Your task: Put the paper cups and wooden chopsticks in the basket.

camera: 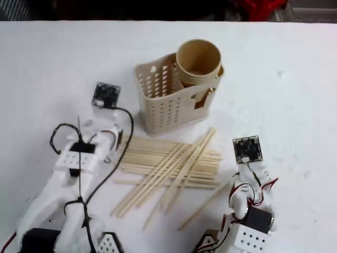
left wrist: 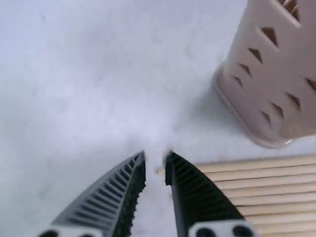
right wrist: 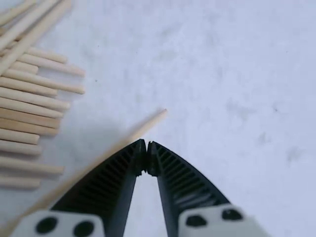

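Note:
A beige slotted basket (camera: 168, 103) stands at the table's middle with stacked paper cups (camera: 199, 60) inside it. Wooden chopsticks (camera: 168, 163) lie in a loose pile in front of the basket. My left gripper (left wrist: 155, 160) hovers at the pile's left ends (left wrist: 256, 182), its fingers a narrow gap apart, with the basket (left wrist: 276, 74) just beyond. My right gripper (right wrist: 146, 148) is shut and holds nothing. It sits beside the tip of a stray chopstick (right wrist: 143, 129), which lies apart from the pile (right wrist: 34, 103). That stray chopstick (camera: 205, 205) runs diagonally toward the right arm (camera: 251, 211).
The white table (camera: 284, 95) has free room to the right of and behind the basket. The left arm (camera: 79, 158) and its black cables (camera: 124, 142) lie along the pile's left side. The table's back edge is near the top.

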You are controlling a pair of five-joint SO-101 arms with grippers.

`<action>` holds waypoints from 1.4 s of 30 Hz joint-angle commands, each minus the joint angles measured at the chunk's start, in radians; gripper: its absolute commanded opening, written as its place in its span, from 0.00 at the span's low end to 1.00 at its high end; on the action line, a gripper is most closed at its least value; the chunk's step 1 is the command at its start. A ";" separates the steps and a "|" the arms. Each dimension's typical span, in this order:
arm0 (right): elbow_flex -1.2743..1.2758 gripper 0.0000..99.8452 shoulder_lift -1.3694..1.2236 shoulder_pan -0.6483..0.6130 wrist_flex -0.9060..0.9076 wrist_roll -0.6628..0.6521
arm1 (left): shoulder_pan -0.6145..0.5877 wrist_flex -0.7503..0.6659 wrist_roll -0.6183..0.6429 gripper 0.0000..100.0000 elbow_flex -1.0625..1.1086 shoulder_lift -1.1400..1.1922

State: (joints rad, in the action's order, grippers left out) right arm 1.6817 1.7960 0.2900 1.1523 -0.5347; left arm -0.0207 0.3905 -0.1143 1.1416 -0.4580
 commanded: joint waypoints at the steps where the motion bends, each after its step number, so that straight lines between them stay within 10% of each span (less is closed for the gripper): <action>1: 0.008 0.02 0.007 0.010 -0.018 0.011 | -0.038 -0.075 0.014 0.09 0.003 -0.042; 12: 0.008 0.02 0.007 0.010 -0.018 0.011 | -0.085 -0.091 0.006 0.09 0.354 -0.754; 21: 0.008 0.02 0.007 0.010 -0.018 0.011 | -0.082 0.244 -0.006 0.10 0.546 -1.374; 42: 0.008 0.02 0.007 0.010 -0.018 0.011 | -0.079 0.885 -0.008 0.10 0.552 -1.340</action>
State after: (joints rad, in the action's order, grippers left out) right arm 1.6817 1.7960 0.2900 1.1523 -0.5347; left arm -0.0990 1.2605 -0.1128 1.6955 -1.7944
